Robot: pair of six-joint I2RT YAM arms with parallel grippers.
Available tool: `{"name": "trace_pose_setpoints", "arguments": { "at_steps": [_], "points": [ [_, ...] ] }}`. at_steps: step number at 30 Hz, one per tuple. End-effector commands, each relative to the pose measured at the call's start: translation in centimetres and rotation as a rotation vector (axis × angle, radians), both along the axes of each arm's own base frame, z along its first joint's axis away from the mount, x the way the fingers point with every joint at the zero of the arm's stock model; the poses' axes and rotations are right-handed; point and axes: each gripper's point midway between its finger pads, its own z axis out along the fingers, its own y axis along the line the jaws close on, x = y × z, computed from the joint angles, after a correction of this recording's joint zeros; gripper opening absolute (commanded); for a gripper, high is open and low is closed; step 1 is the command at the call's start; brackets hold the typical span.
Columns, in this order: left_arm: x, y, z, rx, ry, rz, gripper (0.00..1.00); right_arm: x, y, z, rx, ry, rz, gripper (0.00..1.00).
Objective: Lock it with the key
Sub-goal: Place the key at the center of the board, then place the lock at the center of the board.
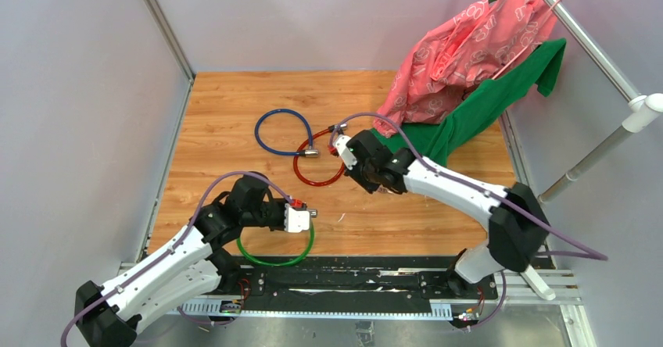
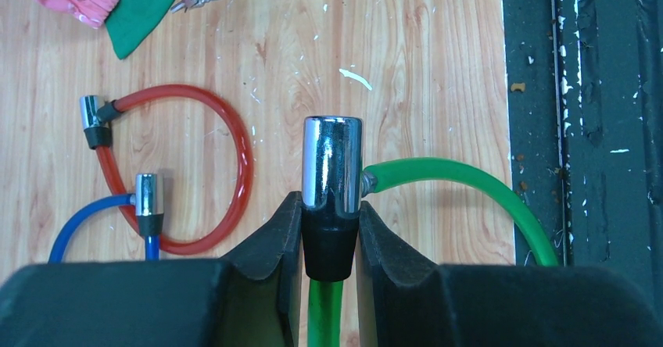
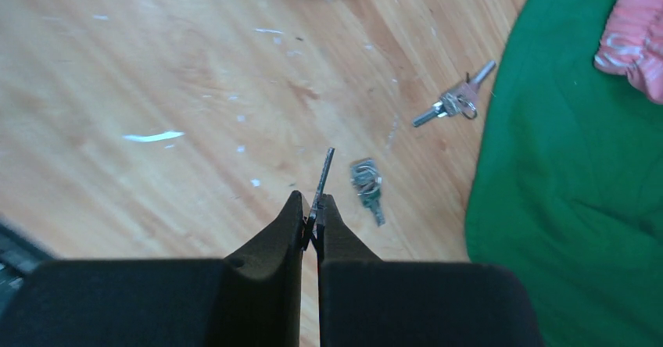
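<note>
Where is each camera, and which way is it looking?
Top external: high behind the arms, looking down on the wooden table; left arm and right arm show.
Left wrist: on the left arm, looking down the table; its jaws clamp the green cable's silver cylinder.
Right wrist: on the right arm, looking down; its jaws pinch the key.
Shared: top and left wrist both show the red cable.

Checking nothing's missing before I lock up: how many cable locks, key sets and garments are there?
Cable locks: 3 (red lock, blue lock, green lock)
Key sets: 3 (held key in right gripper, two loose sets)
Garments: 2 (pink cloth, green cloth)
Total: 8
</note>
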Motion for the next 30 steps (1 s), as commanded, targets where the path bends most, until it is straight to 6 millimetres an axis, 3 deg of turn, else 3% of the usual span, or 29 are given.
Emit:
{"name": "trace_pose_setpoints", "arguments": {
  "at_steps": [1, 5, 6, 9, 12, 17, 21, 25, 30],
  "points": [
    [-1.5, 1.5, -2.3, 0.080, 0.091, 0.021, 0.00, 2.7, -2.6, -2.9, -0.194, -0.037, -0.128, 0.00],
    [-1.3, 1.5, -2.0, 0.075, 0.086, 0.029, 0.00, 3.0, -3.2, -4.5, -0.274, -0.004, -0.151, 0.07],
    [-1.2, 1.5, -1.9, 0.073, 0.084, 0.032, 0.00, 3.0, -3.2, -4.7, -0.282, 0.005, -0.150, 0.13],
    [-1.1, 1.4, -1.8, 0.068, 0.084, 0.035, 0.00, 2.5, -2.8, -5.1, -0.268, 0.047, -0.147, 0.42],
    [-1.0, 1.3, -1.6, 0.060, 0.082, 0.043, 0.00, 2.3, -2.3, -4.5, -0.231, 0.066, -0.158, 0.56],
    [-0.4, 1.1, -0.6, 0.029, 0.096, 0.095, 0.00, 1.8, -0.6, -0.7, -0.077, 0.049, -0.137, 0.57],
    [0.1, 0.6, 1.9, -0.012, 0.089, 0.119, 0.00, 1.3, -0.3, 1.9, 0.025, 0.010, -0.140, 0.57],
    [-0.8, 0.1, 4.9, -0.025, 0.136, 0.079, 0.00, 0.8, -0.9, 2.4, 0.044, 0.000, -0.157, 0.57],
    [-2.2, -0.3, 7.4, -0.042, 0.208, 0.044, 0.00, 0.5, -1.0, 2.8, 0.065, -0.005, -0.157, 0.56]
  ]
}}
